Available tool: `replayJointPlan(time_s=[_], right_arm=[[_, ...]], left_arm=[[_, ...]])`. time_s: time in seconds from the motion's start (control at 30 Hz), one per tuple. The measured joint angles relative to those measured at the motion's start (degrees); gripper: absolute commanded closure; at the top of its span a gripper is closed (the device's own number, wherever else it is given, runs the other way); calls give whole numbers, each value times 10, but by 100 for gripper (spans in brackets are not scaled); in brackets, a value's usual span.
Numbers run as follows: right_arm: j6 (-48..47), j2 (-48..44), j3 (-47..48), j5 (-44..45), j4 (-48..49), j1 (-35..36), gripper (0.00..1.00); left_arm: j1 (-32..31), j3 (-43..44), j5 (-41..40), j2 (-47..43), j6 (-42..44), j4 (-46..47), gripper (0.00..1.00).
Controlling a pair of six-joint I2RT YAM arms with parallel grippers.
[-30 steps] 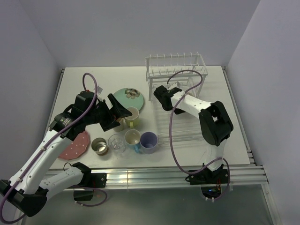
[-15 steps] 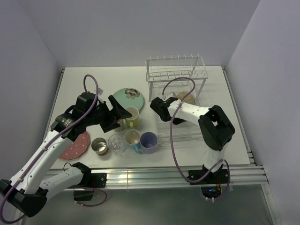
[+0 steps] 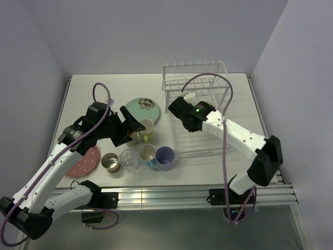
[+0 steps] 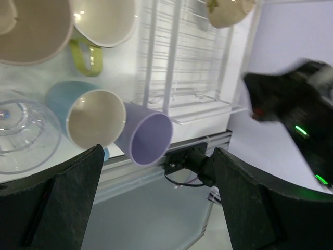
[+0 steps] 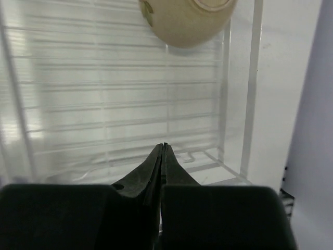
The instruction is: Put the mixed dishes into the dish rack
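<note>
— The right tool (image 5: 163,152)?
— Fingers pressed together, nothing between them, well above the basket of the dish rack (image 5: 104,99). A tan cup (image 5: 184,21) lies just ahead of the tips.
— The rack's length?
— From the prong row (image 3: 193,66) toward the surface's (image 3: 99,91) near edge.
— The left tool (image 3: 129,126)?
— Spread wide, empty. Below it the lavender cup (image 4: 145,135) and blue cup (image 4: 83,114) stand upright, mouths up.

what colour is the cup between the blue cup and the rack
Lavender cup, clearest in left wrist view.

Bright, even; wrist cams soft
</note>
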Motion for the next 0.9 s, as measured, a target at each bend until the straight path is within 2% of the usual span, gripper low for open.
replayJointPlan(time_s=[0.13,0.2,0.23,0.4,0.43,0.53,0.77,0.9], right_arm=[[5,-85,26,-68,-4,5,51],[7,-125,35,-93,-11,5,44],[8,-143,42,-103,-16,5,36],[16,-182,71,-140,-41,5,28],[17,-184,72,-145,-43,5,22],[23,-185,72,-158,-49,5,16],[36,-203,104,-178,-58,-2,15],[39,-221,144,-198,-57,-31,15]], left_arm=[[0,2,-20,35,10,-14,9],[-1,5,-34,56,17,-27,10],[-2,10,-43,68,21,-38,10],[-3,33,-91,94,42,-81,13],[-4,36,-100,95,46,-89,14],[-5,39,-124,89,55,-111,17],[-14,-3,-124,66,64,-123,25],[-53,-6,-123,89,62,-119,25]])
